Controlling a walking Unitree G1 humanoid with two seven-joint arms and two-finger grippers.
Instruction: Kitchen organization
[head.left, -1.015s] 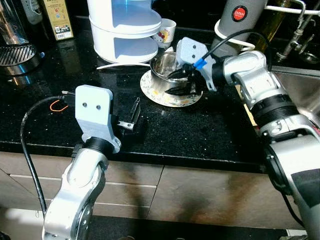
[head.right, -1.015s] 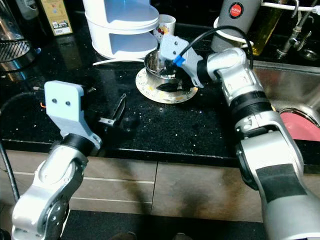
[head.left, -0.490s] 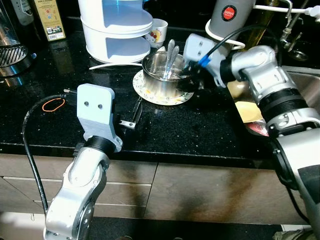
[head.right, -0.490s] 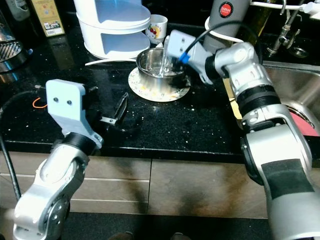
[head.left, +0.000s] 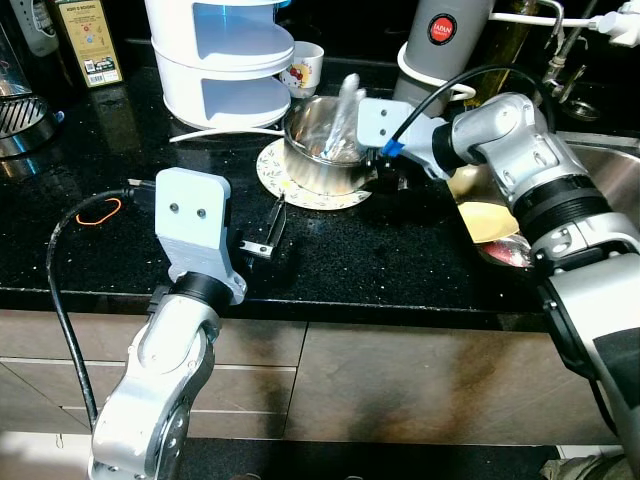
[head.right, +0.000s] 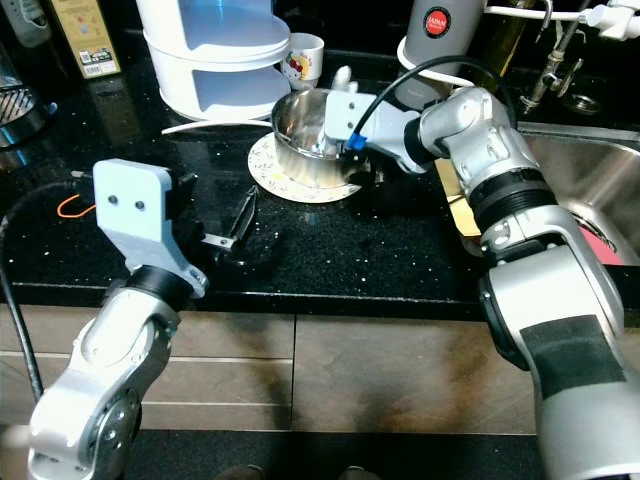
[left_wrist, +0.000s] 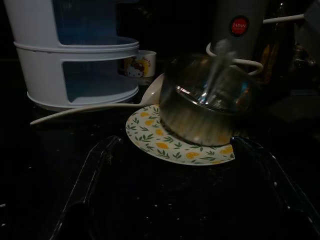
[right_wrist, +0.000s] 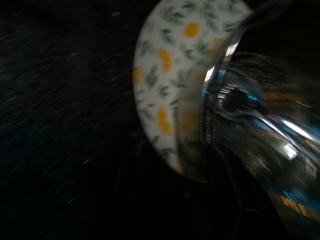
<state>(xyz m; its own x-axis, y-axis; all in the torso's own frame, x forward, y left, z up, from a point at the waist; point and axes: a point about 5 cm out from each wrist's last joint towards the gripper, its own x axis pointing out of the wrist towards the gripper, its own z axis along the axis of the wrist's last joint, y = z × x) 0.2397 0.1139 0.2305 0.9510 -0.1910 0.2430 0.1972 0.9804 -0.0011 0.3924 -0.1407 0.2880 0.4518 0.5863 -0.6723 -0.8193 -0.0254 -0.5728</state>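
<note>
Bowl: shiny round steel bowl (head.left: 322, 145), tilted on the leaf-patterned round ceramic plate (head.left: 300, 185), on the speckled black stone counter (head.left: 380, 260); metal spoons (head.left: 345, 105) inside.
Right gripper (head.left: 385, 165): fingers clamp the bowl's rim.
Left gripper (head.left: 272, 228): fingers spread apart, empty, hovering near the plate.
Handling: likely light, rigid, slick; spoons may rattle out. Rim is the sensible hold.

A shiny round stainless steel bowl (head.left: 322, 140) sits tilted on a round white plate with yellow and green leaf pattern (head.left: 292, 182). Metal spoons (head.left: 343, 105) stand inside the bowl, leaning against its rim.
</note>
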